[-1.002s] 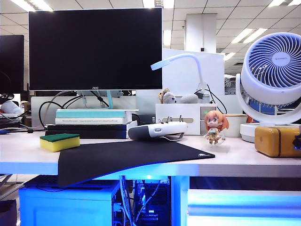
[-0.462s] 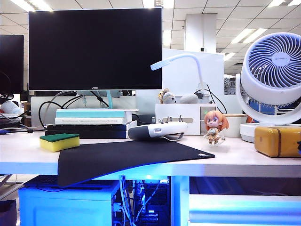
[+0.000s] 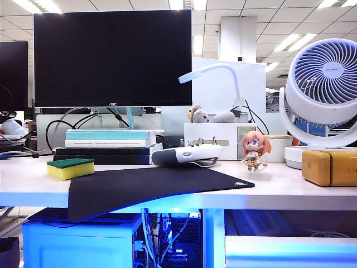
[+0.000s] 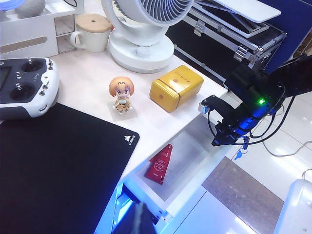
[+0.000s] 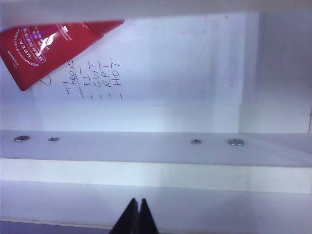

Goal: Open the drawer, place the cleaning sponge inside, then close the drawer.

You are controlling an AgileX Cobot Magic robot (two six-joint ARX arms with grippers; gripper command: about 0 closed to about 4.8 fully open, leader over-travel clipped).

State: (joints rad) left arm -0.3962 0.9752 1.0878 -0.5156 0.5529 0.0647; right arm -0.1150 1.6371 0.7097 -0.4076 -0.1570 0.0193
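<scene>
With both sets of jaws pressed fully together and holding nothing, no grasp is in hand at this moment. The right gripper (image 5: 136, 214) is seen in its own wrist view as two dark fingertips touching, poised just outside the front panel of the drawer (image 5: 146, 170), which is being pulled open. In the left wrist view the right arm is seen off the surface's edge, beside that open drawer. Inside, a red tube (image 5: 48, 41) lies on a handwritten sheet (image 5: 146, 63). The left gripper (image 4: 139, 219) is glimpsed only as a dark closed tip above the blue-lit gap beside the drawer. The cleaning sponge (image 3: 71, 167) sits untouched on the surface (image 3: 279, 184) at about nine o'clock from the mat's centre in the exterior view, well apart from the drawer at about four o'clock. The opening step is still under way; picking up the sponge, placing it inside and closing the drawer remain.
</scene>
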